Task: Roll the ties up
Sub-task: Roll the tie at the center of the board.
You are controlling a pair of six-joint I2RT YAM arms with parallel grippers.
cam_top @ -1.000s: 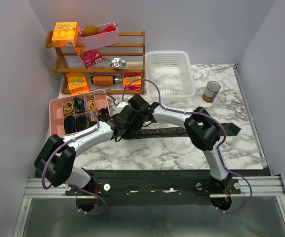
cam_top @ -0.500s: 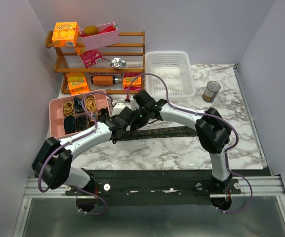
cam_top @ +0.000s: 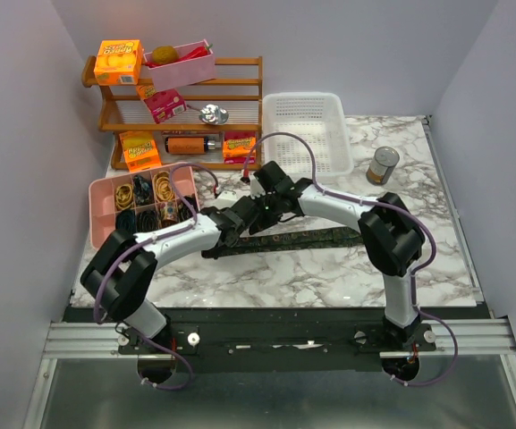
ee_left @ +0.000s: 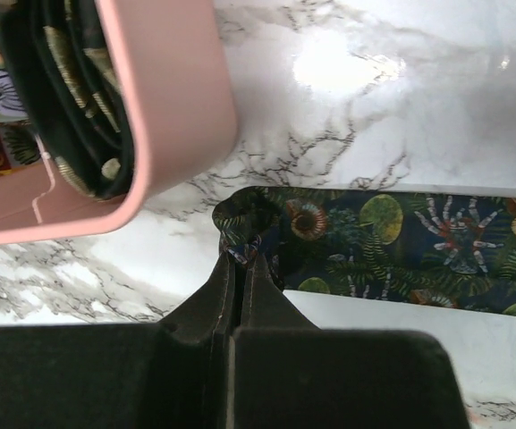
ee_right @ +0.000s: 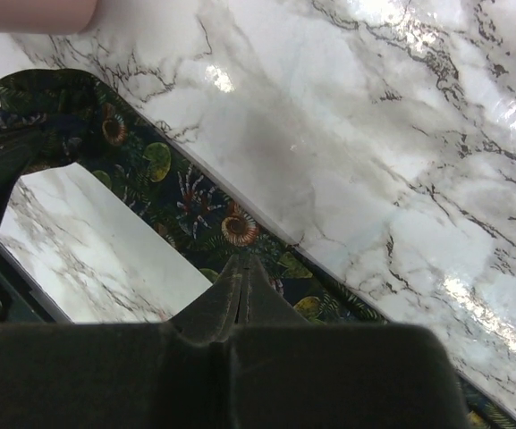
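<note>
The tie point(cam_top: 311, 239) lies stretched across the middle of the marble desk point(cam_top: 329, 277), running left to right just in front of both wrists. Up close it is dark fabric printed with green ferns, orange shells and round yellow-green leaves point(ee_left: 418, 232).

The left arm point(cam_top: 177, 239) reaches in from the left. Its jaws are pressed together on the tie's left end, which bunches into a small crumple at their tips. That end sits just beside the corner of the pink compartment tray point(ee_left: 177, 98), apart from its wall.

The right arm point(cam_top: 338, 207) comes in from the right, and its jaws are shut but empty just over the tie point(ee_right: 186, 201), a little farther along the strip.

The tray point(cam_top: 94, 219) holds rolled-up ties, yellow, dark and patterned. Behind stand a wooden rack point(cam_top: 181, 107), a white basket point(cam_top: 307, 134) and a can point(cam_top: 383, 165).
</note>
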